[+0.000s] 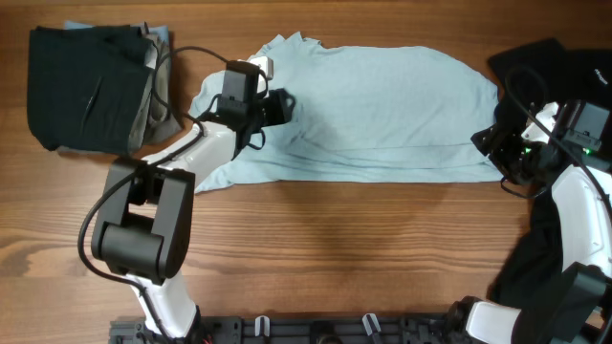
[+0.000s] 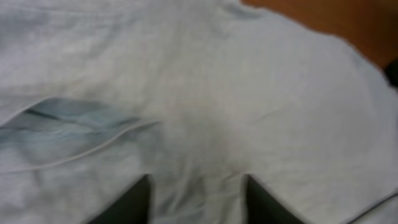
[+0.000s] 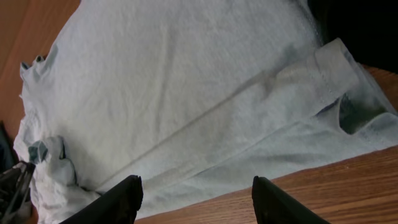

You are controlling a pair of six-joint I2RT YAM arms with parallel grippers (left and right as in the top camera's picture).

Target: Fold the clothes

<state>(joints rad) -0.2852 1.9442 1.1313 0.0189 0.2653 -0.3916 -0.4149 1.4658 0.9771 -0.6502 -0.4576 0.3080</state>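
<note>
The pale light-blue T-shirt [image 1: 382, 105] lies flat across the far middle of the table, its lower part doubled over along a long crease. My left gripper [image 1: 279, 101] hovers over the shirt's left end near the collar. In the left wrist view its fingers [image 2: 140, 199] stand apart, open [image 2: 198, 182], with the blue cloth [image 2: 249, 93] lying loose under them. My right gripper [image 1: 485, 141] is at the shirt's right edge, open [image 3: 196, 183] above the hem and bare wood, holding nothing. A sleeve [image 3: 329, 68] lies folded over the shirt [image 3: 174, 74].
A stack of folded dark clothes [image 1: 81, 86] with grey and blue pieces beneath sits at the far left. Black fabric [image 1: 540, 57] lies at the far right, partly under the right arm. Bare wooden tabletop [image 1: 354, 248] spans the near half.
</note>
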